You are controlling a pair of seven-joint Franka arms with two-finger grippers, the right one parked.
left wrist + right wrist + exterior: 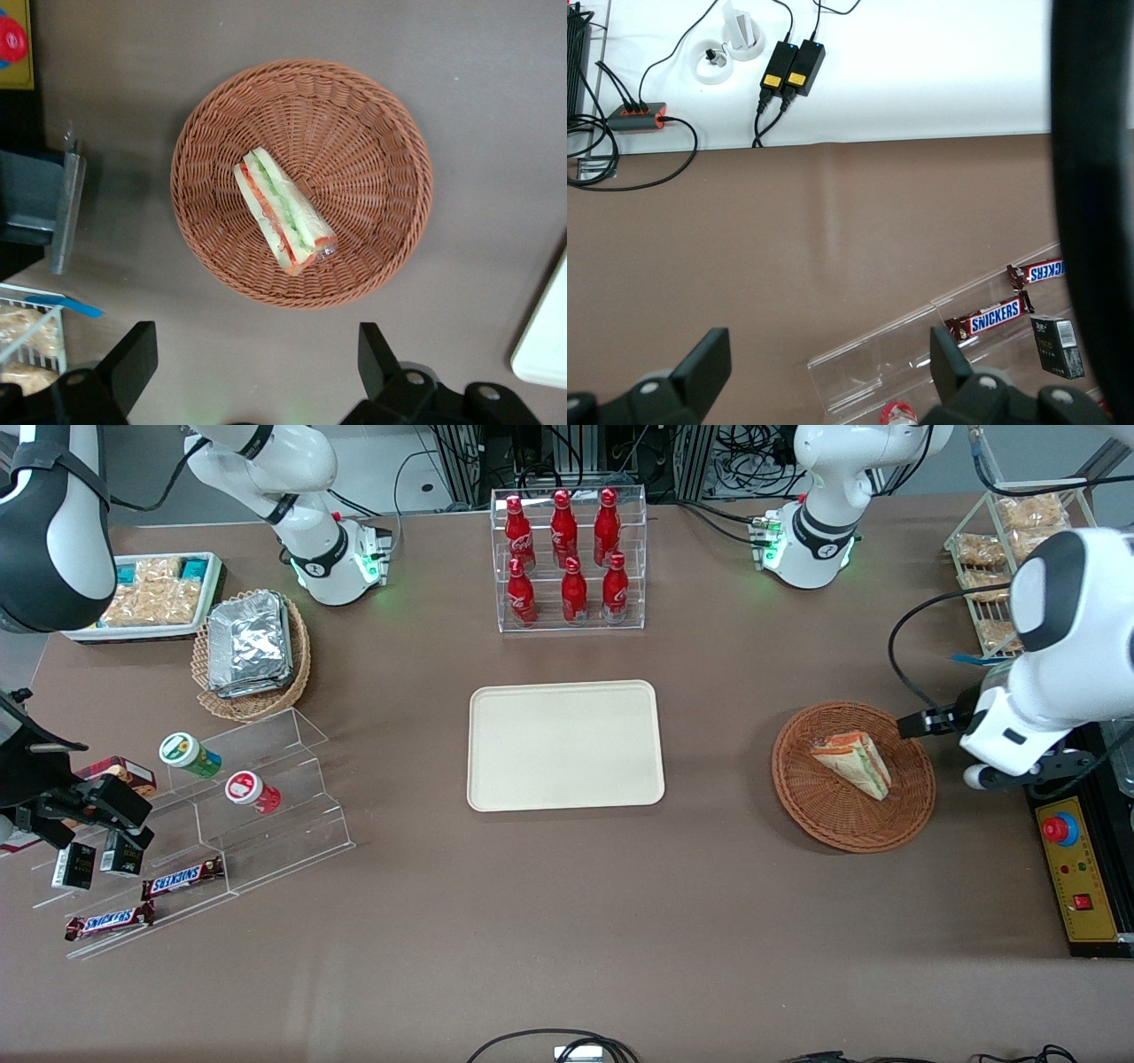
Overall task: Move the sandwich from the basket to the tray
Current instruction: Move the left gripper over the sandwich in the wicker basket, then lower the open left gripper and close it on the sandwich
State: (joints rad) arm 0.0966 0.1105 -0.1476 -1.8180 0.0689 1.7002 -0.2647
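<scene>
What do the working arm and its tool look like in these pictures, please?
The left arm has glossy white rounded shells with a dark grey joint band, and a black cable loops along it. Its base ring glows green. The tool has two black wedge-shaped fingers on a black body, standing wide open above the basket.

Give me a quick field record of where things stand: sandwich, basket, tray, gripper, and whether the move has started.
sandwich: lying in the basket, not gripped
basket: reddish-brown wicker, on the table toward the working arm's end
tray: cream, nothing on it, mid-table beside the basket
gripper: above the table just outside the basket rim, fingers open, holding nothing
progress: transfer not yet begun
</scene>
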